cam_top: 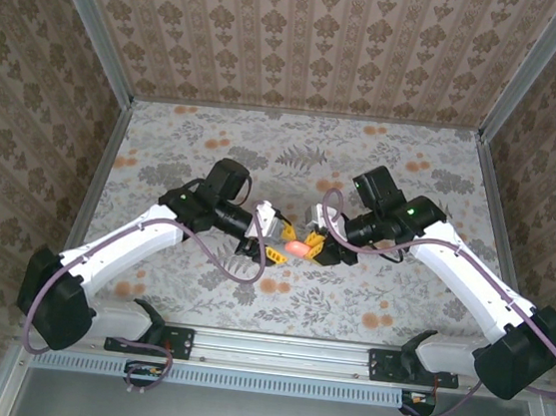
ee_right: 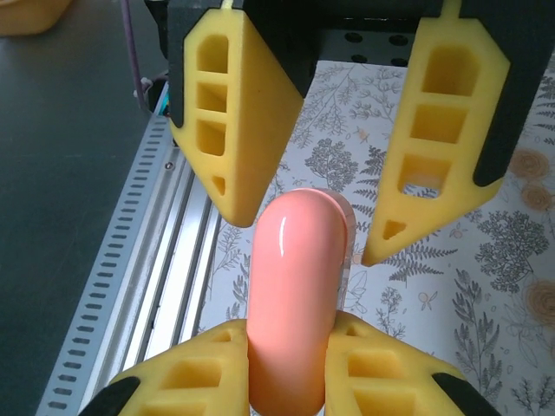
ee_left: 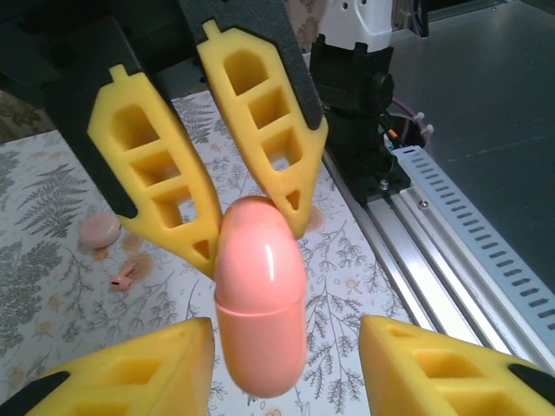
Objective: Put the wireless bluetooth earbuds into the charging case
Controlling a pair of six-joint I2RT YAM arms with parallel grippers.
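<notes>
The salmon-pink charging case (cam_top: 295, 248) hangs above the table's middle between both grippers, its lid down along a thin seam. My right gripper (ee_right: 286, 347) is shut on one end of the case (ee_right: 290, 295). My left gripper (ee_left: 286, 347) is open, its yellow fingers (ee_left: 139, 373) standing wide on either side of the case's (ee_left: 260, 303) other end without touching it. In the top view the left gripper (cam_top: 271, 247) and right gripper (cam_top: 316, 245) face each other. A small pink stemmed earbud and a larger rounded pink thing lie on the cloth.
The floral tablecloth (cam_top: 347, 306) covers the table. An aluminium rail (ee_left: 451, 234) runs along the near edge, with the right arm's black base (ee_left: 355, 87) bolted to it. Patterned walls (cam_top: 307, 41) close in the back and sides.
</notes>
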